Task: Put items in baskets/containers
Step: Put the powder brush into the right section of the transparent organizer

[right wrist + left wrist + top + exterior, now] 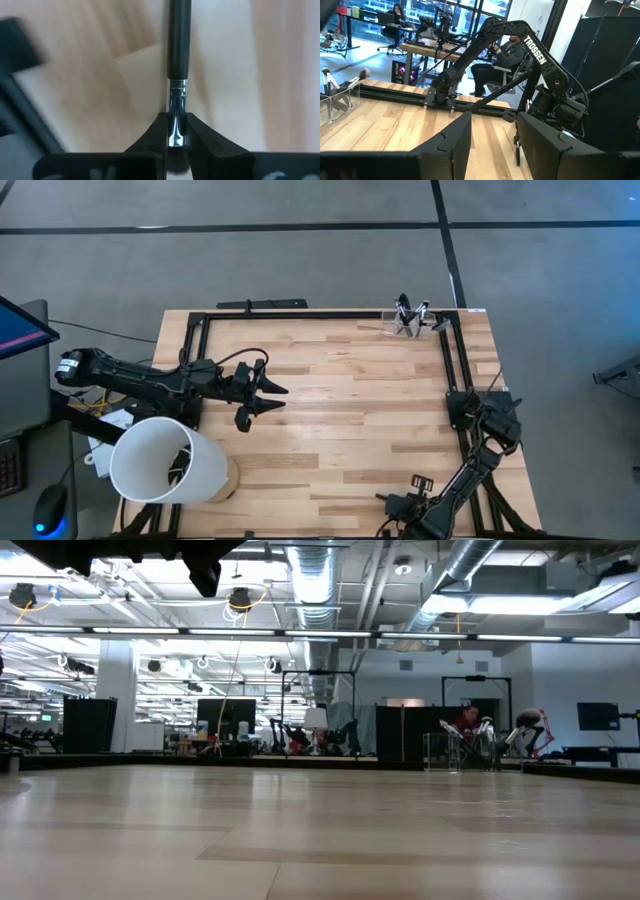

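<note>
The clear holder (410, 321) stands at the table's far edge with several brushes upright in it. It also shows in the low view (470, 748) and the left wrist view (335, 97). My right gripper (400, 503) is low by the near edge, right of centre, shut on one makeup brush (179, 45). My left gripper (268, 396) hovers over the left half of the table, open, fingers pointing right, and touches nothing. No other loose brush shows on the wood. My right gripper pinches the brush by its silvery ferrule (176, 112) between the two fingertips (200, 132). The fingers point down, crosswise to the brush. The dark handle (180, 35) runs straight out to one side of the fingertips over the wood, and the bristles (175, 167) point out the other side.
A big white tub (165, 460) stands upright at the near left corner. A black frame rail (320, 314) runs along the far and right edges. Beyond the table a person sits on a chair (502, 57). The middle of the wooden table (350, 410) is bare.
</note>
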